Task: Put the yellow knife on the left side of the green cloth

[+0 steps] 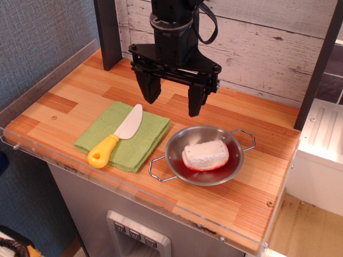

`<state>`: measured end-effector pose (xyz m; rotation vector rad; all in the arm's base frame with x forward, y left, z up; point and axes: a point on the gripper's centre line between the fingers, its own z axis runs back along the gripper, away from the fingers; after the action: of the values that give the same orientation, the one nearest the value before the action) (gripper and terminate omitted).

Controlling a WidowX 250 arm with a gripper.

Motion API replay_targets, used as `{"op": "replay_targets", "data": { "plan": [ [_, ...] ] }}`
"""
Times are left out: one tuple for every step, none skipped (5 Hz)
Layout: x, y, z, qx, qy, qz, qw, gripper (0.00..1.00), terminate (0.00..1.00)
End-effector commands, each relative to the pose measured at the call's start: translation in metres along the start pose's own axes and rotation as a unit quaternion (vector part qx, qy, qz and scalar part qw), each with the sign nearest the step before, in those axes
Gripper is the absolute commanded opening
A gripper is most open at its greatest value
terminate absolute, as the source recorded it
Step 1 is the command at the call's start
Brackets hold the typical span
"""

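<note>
On the wooden desk [69,93] the yellow knife [115,137] is lying diagonally across the green cloth [124,135], handle overhanging its near edge, while the black gripper [172,103] is hovering above with jaws spread wide, empty, and a steel bowl [203,155] is sitting right, holding a white block [206,155].

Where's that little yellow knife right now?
The yellow knife lies diagonally on the green cloth, left of the steel bowl, with the open gripper above.

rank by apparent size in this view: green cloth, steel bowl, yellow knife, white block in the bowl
1-2. steel bowl and green cloth: look about alike, too close to rank
3. yellow knife
4. white block
</note>
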<state>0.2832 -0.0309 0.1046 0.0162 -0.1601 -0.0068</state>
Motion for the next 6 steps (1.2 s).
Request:
{"op": "replay_targets", "data": {
  "plan": [
    [0.0, 0.0, 0.0, 0.0, 0.0, 0.0, 1.0, 1.0, 0.0],
    [-0.019, 0.022, -0.019, -0.002, 0.017, 0.006, 0.9998, 1.0, 0.0],
    [-0.039, 0.053, -0.031, 0.012, 0.031, 0.012, 0.9994, 1.0, 0.0],
    [-0.054, 0.075, -0.042, 0.022, 0.042, 0.008, 0.9988, 1.0, 0.0],
    [-0.054, 0.076, -0.056, 0.02, 0.069, -0.005, 0.9974, 1.0, 0.0],
    [-0.05, 0.071, -0.061, 0.025, 0.08, -0.02, 0.9963, 1.0, 0.0]
  ]
}}
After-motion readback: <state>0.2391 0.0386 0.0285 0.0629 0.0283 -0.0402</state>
